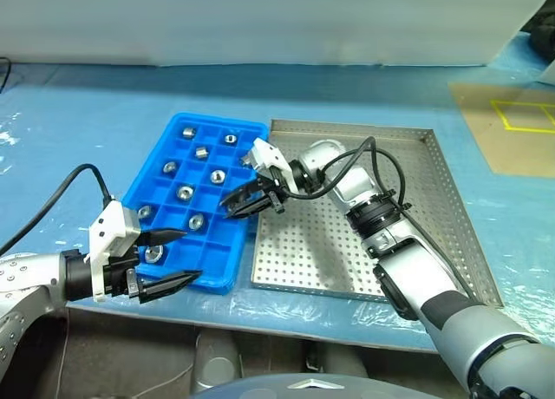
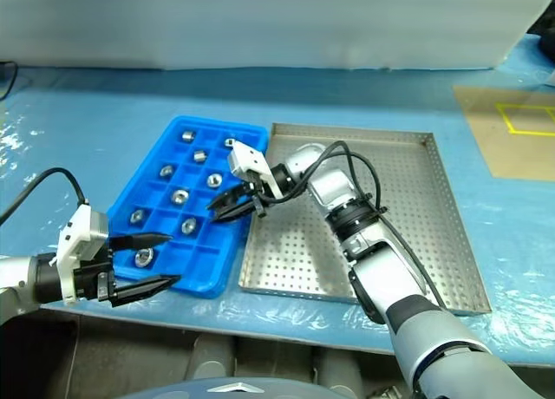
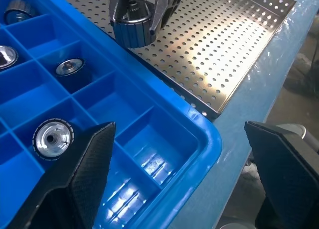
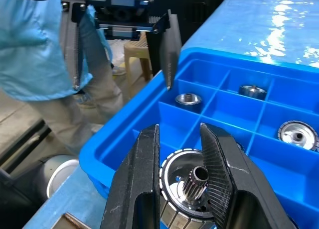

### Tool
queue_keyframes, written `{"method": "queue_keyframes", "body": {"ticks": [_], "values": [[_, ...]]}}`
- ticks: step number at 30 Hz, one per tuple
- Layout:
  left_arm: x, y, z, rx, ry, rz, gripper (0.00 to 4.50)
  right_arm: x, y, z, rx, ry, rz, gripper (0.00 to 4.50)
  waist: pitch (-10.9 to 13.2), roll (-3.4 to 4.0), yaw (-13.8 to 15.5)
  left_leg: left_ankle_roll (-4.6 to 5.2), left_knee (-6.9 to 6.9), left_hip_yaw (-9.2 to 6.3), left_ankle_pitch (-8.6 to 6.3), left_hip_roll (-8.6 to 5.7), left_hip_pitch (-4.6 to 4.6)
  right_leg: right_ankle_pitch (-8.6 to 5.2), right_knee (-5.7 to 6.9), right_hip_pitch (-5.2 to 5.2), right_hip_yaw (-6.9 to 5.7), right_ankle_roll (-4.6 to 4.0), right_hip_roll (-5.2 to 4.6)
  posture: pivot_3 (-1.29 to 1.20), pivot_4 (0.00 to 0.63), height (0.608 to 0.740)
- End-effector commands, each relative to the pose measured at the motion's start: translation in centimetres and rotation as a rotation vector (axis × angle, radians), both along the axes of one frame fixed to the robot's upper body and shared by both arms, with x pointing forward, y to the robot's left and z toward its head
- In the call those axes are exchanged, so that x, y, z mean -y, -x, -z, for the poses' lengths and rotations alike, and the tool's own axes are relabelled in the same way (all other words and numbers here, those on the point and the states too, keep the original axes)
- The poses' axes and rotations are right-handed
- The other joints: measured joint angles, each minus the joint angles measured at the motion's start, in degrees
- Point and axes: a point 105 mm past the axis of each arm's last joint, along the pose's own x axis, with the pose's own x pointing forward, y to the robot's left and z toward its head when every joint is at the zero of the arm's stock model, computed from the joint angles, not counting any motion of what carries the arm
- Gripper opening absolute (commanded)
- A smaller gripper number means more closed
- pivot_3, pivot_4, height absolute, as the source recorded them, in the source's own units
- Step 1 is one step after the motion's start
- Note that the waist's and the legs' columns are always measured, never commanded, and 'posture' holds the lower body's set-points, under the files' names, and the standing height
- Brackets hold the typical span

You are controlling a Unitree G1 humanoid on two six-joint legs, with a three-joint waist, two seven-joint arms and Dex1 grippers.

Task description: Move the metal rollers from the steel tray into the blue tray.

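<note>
I've got my right end effector (image 1: 251,204) clenched on a metal roller (image 4: 192,191), carrying it over the blue tray (image 1: 227,264) edge beside the steel tray (image 1: 451,199). My left end effector (image 1: 173,260) hangs released near the front corner, clear of the drop.

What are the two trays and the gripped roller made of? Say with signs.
Blue tray: likely moulded plastic, glossy, uniform colour. Steel tray: sheet metal, dull silver, perforated floor. Metal roller in the right gripper: apparently machined metal, shiny, ribbed rim.
</note>
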Motion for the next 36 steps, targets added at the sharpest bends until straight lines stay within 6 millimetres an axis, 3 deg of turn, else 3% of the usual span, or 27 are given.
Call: {"method": "queue_keyframes", "body": {"ticks": [1,6,12,18,24,25,30,36], "values": [[-0.5,-0.5,-1.3,0.044,-0.008,0.005,4.41,-1.0,1.7,-1.9,-0.050,-0.038,-0.123,0.82,0.0,0.00,0.1,-0.01,0.01,-0.01,0.01,0.00,0.01,0.00,0.04,0.00,0.00,0.00,0.00,0.38,0.150,0.740],[-1.1,-0.2,-1.7,0.024,-0.044,0.039,4.41,-2.8,2.3,1.5,-0.133,0.028,-0.102,0.82,0.0,-0.03,-0.2,-0.13,0.03,-0.02,0.07,0.01,0.09,0.00,0.19,0.00,0.02,0.00,0.00,0.38,0.150,0.740],[-1.4,0.2,-1.4,0.005,-0.059,0.036,4.41,-4.2,3.4,2.4,-0.176,0.029,-0.124,0.82,0.0,-0.03,0.0,-0.31,0.03,-0.09,0.17,0.00,0.01,0.00,0.18,-0.02,-0.03,0.00,-0.01,0.41,0.150,0.740],[-0.8,0.5,-1.0,0.004,-0.038,0.028,4.41,-4.2,4.2,3.5,-0.203,0.062,-0.148,0.82,0.0,-0.02,0.2,-0.30,0.03,-0.11,0.17,0.00,0.06,0.00,0.27,0.00,-0.04,0.00,-0.03,0.42,0.150,0.740],[-0.6,0.4,-0.8,0.010,-0.028,0.019,4.41,-4.6,3.1,3.9,-0.159,0.055,-0.068,2.78,0.0,-0.02,0.1,-0.31,0.03,-0.12,0.18,0.01,0.09,-0.01,0.33,0.00,-0.04,-0.01,-0.03,0.41,0.150,0.740],[-0.5,0.3,-0.8,0.010,-0.027,0.022,4.41,-4.7,2.9,3.8,-0.156,0.053,-0.052,3.10,0.0,-0.02,0.1,-0.31,0.03,-0.12,0.18,0.01,0.09,-0.01,0.35,0.00,-0.04,-0.01,-0.02,0.40,0.150,0.740],[0.0,-0.5,-0.8,0.017,-0.011,0.048,4.41,-4.0,0.5,0.9,-0.122,-0.054,0.059,3.10,0.0,-0.01,0.2,-0.34,0.08,-0.12,0.19,0.00,0.10,-0.02,0.49,-0.02,-0.05,-0.02,-0.04,0.34,0.150,0.740],[0.9,-2.7,-0.7,0.040,0.001,0.111,4.41,0.2,-1.7,-2.7,-0.084,-0.171,0.211,3.10,0.0,-0.04,0.3,-0.44,0.15,-0.11,0.25,-0.01,0.17,-0.02,0.66,0.02,-0.03,-0.02,-0.06,0.24,0.150,0.740]]}}
